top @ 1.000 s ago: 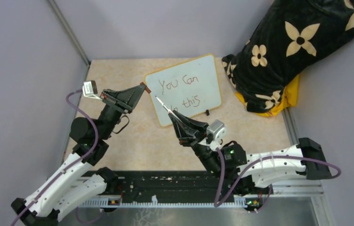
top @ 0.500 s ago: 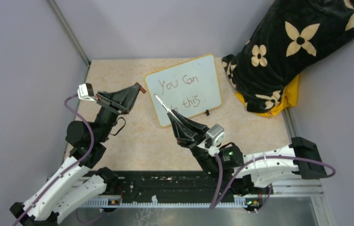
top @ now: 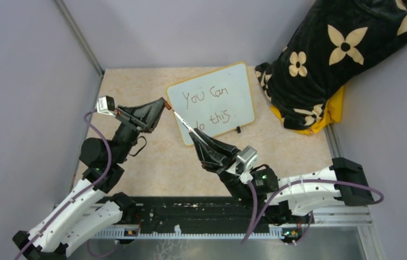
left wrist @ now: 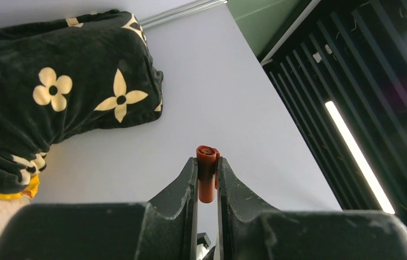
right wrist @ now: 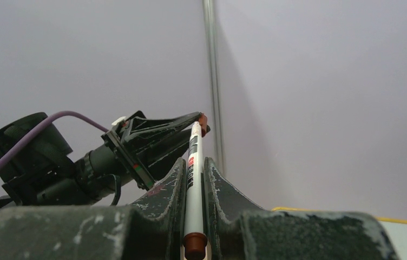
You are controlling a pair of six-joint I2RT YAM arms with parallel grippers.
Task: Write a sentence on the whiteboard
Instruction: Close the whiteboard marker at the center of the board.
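Grippers, two: left gripper [top: 163, 104] clenched on one reddish cap [left wrist: 207, 172]; right gripper [top: 194, 131] clenched on one white marker [right wrist: 192, 179], its tip at that cap. One whiteboard [top: 239, 81] just beyond the right gripper on the table [top: 147, 157], bearing one two-line sentence [top: 207, 97].

The top view looks steeply down from behind the arm bases onto the whole counter [top: 147, 157], while each wrist view sits close behind its own hand, tilted upward: the left one shares the flowered cushion [left wrist: 55, 108] with the top view, the right one the left hand [right wrist: 198, 120].
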